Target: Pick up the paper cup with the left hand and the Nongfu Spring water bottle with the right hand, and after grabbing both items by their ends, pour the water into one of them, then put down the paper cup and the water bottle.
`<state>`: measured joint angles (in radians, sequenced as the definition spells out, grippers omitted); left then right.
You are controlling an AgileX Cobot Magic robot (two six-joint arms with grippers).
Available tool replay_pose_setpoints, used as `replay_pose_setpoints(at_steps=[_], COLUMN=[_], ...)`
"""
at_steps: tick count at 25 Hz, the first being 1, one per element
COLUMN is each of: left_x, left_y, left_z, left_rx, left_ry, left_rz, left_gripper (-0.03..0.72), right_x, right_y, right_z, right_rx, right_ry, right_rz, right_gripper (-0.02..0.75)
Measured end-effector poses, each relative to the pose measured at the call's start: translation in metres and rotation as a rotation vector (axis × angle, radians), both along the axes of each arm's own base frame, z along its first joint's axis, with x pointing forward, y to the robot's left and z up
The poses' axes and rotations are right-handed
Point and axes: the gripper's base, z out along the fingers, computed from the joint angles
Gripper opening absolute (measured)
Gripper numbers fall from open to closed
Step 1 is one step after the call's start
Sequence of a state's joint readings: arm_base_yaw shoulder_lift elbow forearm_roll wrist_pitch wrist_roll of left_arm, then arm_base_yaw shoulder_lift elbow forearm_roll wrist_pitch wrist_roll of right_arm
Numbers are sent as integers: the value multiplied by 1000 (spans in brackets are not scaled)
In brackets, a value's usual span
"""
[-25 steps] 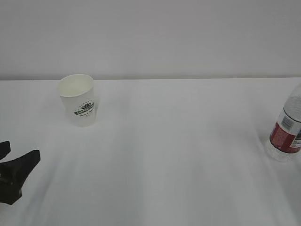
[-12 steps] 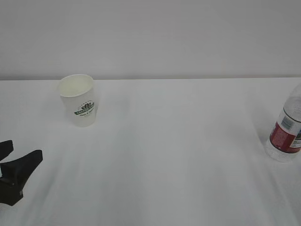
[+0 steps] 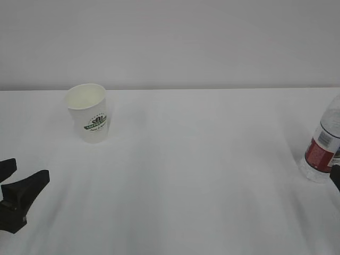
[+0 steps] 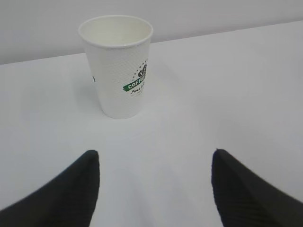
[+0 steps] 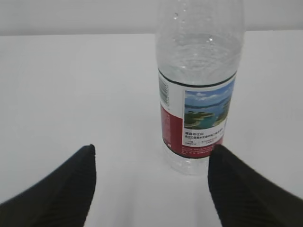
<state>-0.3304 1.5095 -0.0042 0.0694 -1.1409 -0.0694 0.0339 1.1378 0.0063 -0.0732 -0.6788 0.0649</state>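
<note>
So on the far left of the exterior view you've got the left hand point(image 3: 15, 178) poking in from the lower corner, both black fingers spread wide with nothing between them. It's low over the white table point(image 3: 202, 175) and not touching anything.

The paper cup point(image 3: 89, 112) stands upright, up at about 1 o'clock from that hand, and there's a clear stretch of bare table between the two. In the left wrist view the cup point(image 4: 118, 66) is ahead of the open jaws at roughly 11 o'clock, a bit left of centre, mouth up, green logo turned toward the right side. Looks empty as far as I can see down into it. The two fingertips point(image 4: 87, 177) frame the bottom of the picture and the cup is well beyond them, not between them.

Middle of the table is just white surface.

Over on the right edge, the Nongfu Spring water bottle point(image 3: 324, 151) stands upright, partly cut off by the frame, red label showing. The right hand point(image 3: 336, 178) only shows as a dark sliver just beside the bottle's base, at about 5 o'clock from it. The right wrist view tells more: the bottle point(image 5: 199, 90) is at about 12 to 1 o'clock ahead of the jaws, which are spread wide and empty. The bottle's base is close to the right fingertip point(image 5: 227, 175), but I can't tell whether they actually touch.
</note>
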Motion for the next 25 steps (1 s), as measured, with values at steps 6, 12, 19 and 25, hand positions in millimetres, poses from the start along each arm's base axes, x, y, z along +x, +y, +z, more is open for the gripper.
replay_pose_setpoints(at_steps=[6, 12, 19, 25], left_x=[0, 0, 0, 0], left_y=[0, 0, 0, -1], left_z=[0, 0, 0, 0], left_rx=[-2, -2, -2, -66], left_ry=[1, 1, 1, 28], left_rz=[0, 0, -5, 10], left_gripper=[537, 538, 537, 537], right_x=[2, 5, 5, 5], right_y=[0, -5, -6, -5], right_z=[4, 11, 13, 14], right_rx=[-39, -76, -85, -85], right_ry=[-62, -135, -166, -170], right_rz=[19, -33, -42, -36], right_gripper=[555, 555, 555, 555])
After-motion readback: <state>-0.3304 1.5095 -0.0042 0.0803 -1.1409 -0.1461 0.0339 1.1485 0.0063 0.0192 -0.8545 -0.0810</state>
